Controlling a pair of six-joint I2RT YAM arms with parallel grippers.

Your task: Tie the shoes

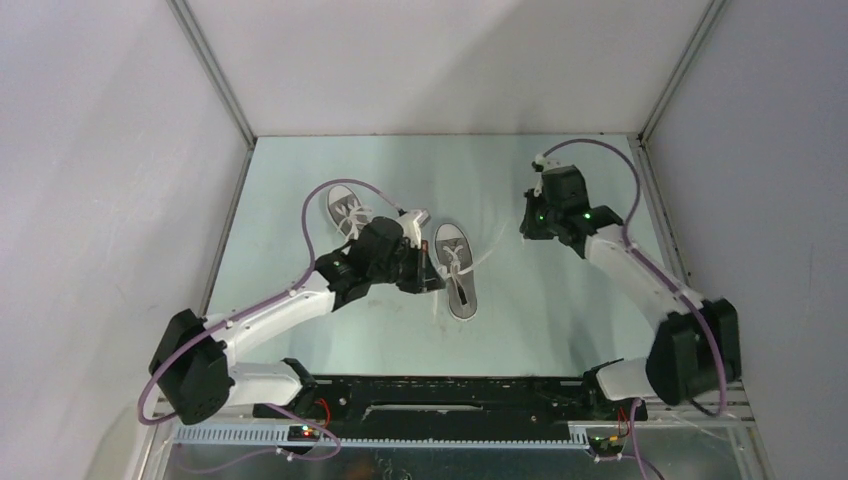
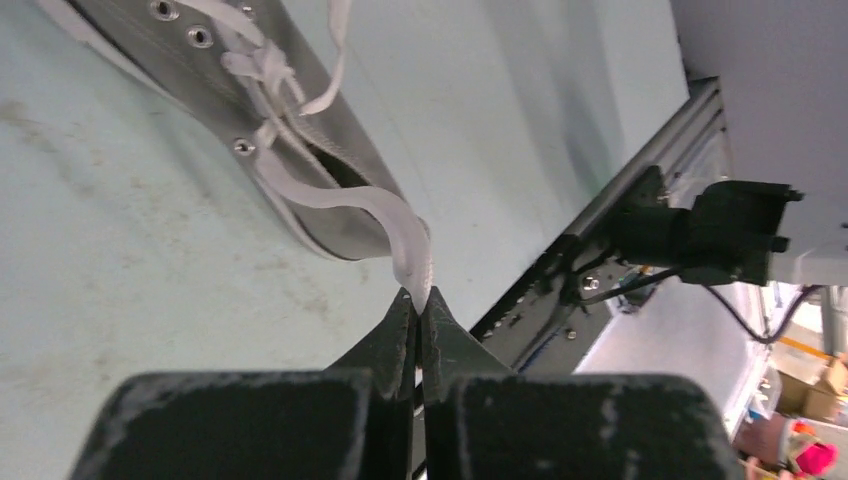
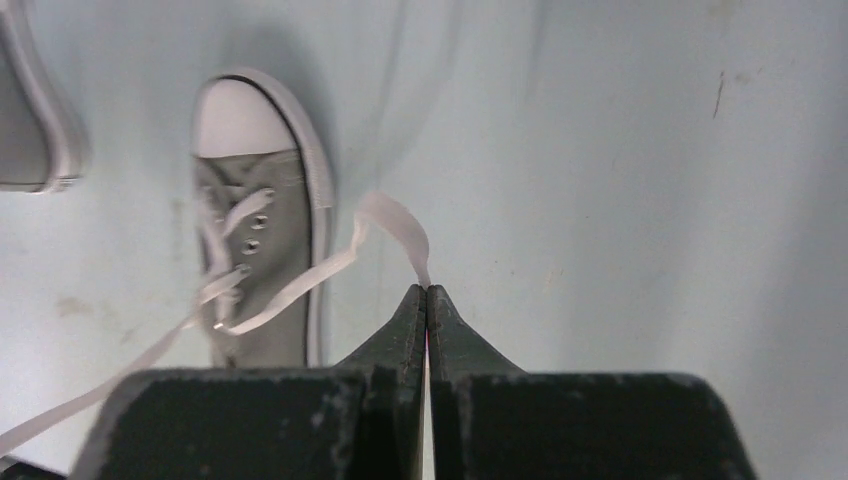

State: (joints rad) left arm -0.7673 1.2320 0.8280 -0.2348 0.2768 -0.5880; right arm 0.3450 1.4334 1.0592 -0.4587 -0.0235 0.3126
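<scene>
The left claw (image 2: 418, 300) is clenched on one flat white lace (image 2: 350, 196) of a small grey canvas sneaker with a white rubber toe cap (image 1: 461, 288), which lies near the middle of the pale green bench (image 1: 560, 320). The right claw (image 3: 427, 295), off to that sneaker's right, grips its other lace end (image 3: 412, 238). A matching second sneaker (image 1: 342, 203) lies farther back on the left.

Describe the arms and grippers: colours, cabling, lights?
The left arm and right arm: white link shells, black joint housings, a lilac cable looped along each. The right wrist shows green LEDs. The left gripper and right gripper: matte black, two wedge-shaped fingers tapering to a point.
</scene>
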